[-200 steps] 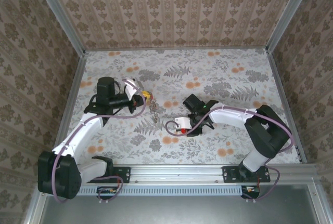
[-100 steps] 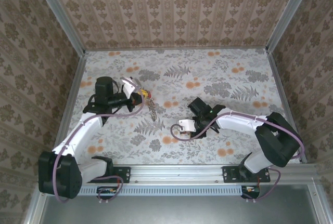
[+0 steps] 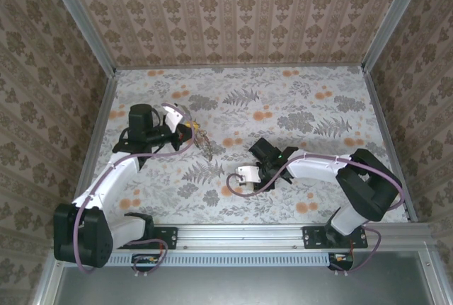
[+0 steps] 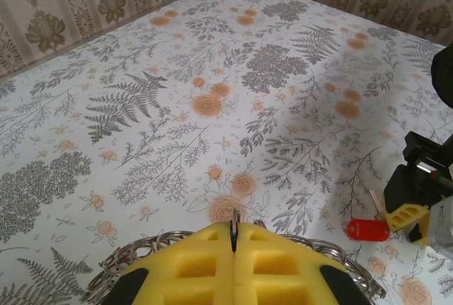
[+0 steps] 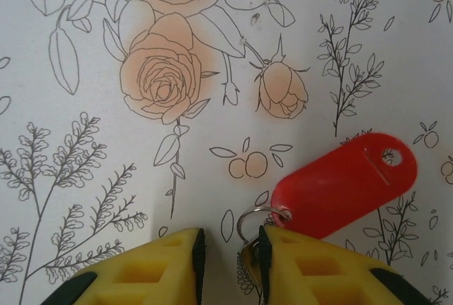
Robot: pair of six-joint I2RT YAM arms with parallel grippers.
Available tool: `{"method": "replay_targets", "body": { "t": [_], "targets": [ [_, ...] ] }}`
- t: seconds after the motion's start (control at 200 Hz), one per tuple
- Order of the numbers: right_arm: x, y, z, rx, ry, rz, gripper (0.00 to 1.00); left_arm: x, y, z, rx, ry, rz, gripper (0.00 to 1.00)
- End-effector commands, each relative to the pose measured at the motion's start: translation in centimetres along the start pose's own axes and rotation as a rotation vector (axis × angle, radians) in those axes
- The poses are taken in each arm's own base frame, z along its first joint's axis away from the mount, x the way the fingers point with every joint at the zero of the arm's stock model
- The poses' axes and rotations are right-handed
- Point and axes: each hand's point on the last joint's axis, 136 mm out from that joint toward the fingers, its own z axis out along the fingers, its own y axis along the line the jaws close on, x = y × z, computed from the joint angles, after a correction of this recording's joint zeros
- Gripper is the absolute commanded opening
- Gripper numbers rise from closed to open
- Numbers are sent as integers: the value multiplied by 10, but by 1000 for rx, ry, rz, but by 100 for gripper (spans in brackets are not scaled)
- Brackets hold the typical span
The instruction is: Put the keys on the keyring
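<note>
A floral-patterned table (image 3: 304, 100) is sitting between wallpapered walls, and two robot arms are reaching across it from the near edge. The left gripper (image 3: 188, 129) is reaching over the far left part of the table. Its yellow fingers (image 4: 191, 266) are pressing tightly together and clamping the keyring (image 3: 204, 142), a large silvery ring with a coiled rim. In the left wrist view the beaded rim is curving out on both sides of the closed fingers, and a thin sliver of metal is showing in the seam between them. From above, the ring is hanging off the gripper's tip toward the middle of the table; whether it is touching the surface is unclear. The right gripper (image 3: 241, 176) is pointing leftward, low over the table near its front centre. In the right wrist view its jaws are standing slightly apart, leaving a narrow gap. A red key (image 5: 343, 185) is lying flat on the table just ahead of the right-hand finger, its red plastic head angling away to the right. Its small wire loop and a bit of metal are sitting in the gap against that finger's inner face, while the other finger is standing clear, so nothing is being squeezed. The key is lying well apart from the keyring.
</note>
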Motion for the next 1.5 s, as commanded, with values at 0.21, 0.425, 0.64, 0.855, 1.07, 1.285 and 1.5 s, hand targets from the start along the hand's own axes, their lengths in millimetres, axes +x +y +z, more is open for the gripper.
{"method": "replay_targets", "body": {
  "t": [0.21,0.425,0.64,0.855,1.07,1.285,1.5],
  "targets": [
    [3,7,6,-35,36,-25,31,-6,4,0,-6,-27,-1,0],
    [1,-1,12,15,66,-58,32,-5,4,1,1,-26,-9,0],
    [-7,-26,9,164,71,24,33,-4,5,1,-4,-25,-11,0],
    [-2,-56,4,384,119,18,28,-3,6,2,-7,-22,-15,0],
    [-11,-63,-8,432,63,32,17,-2,6,2,-7,-19,-15,0],
    [-10,-73,-15,488,57,60,14,-1,6,2,-3,-18,-21,0],
    [-8,-56,-18,333,11,120,31,-1,5,3,1,-19,-21,0]
  ]
}}
